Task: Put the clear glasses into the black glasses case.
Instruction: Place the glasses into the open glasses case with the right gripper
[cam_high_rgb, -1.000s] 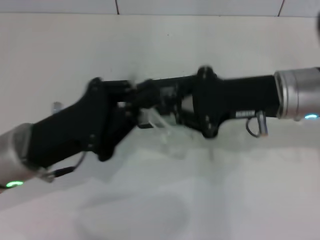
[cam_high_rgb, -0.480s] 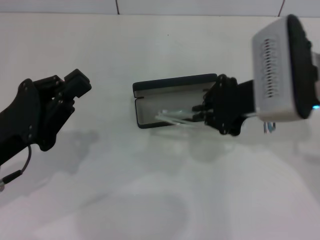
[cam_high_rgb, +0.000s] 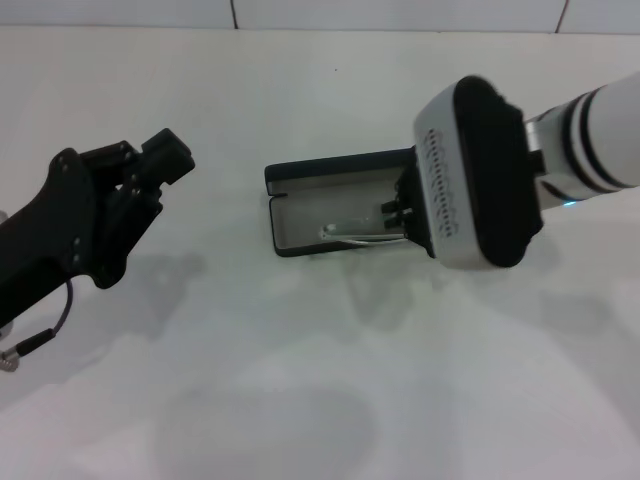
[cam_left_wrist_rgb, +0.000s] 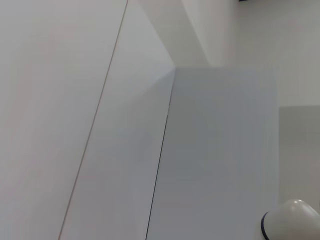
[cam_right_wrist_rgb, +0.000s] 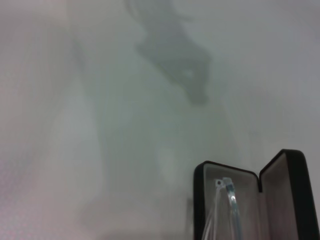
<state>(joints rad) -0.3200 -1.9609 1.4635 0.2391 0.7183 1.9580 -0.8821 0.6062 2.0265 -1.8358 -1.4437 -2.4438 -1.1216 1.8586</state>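
The black glasses case (cam_high_rgb: 340, 168) lies open in the middle of the white table, its pale lining facing up. The clear glasses (cam_high_rgb: 350, 233) lie in its lower half, one thin temple reaching toward the case's left end. My right gripper (cam_high_rgb: 398, 222) sits at the case's right end, mostly hidden behind its white wrist housing, and appears shut on the glasses. In the right wrist view the glasses (cam_right_wrist_rgb: 227, 200) run from the picture's lower edge into the open case (cam_right_wrist_rgb: 200, 200). My left gripper (cam_high_rgb: 145, 160) hovers closed and empty, well to the left of the case.
The white table (cam_high_rgb: 330, 90) ends at a tiled wall along the far side. The left wrist view shows only pale wall panels and a white rounded part (cam_left_wrist_rgb: 292, 222) in one corner.
My left gripper has pulled away from the case to the left. My right arm has lowered the glasses into the open case, its wrist housing now nearer the case.
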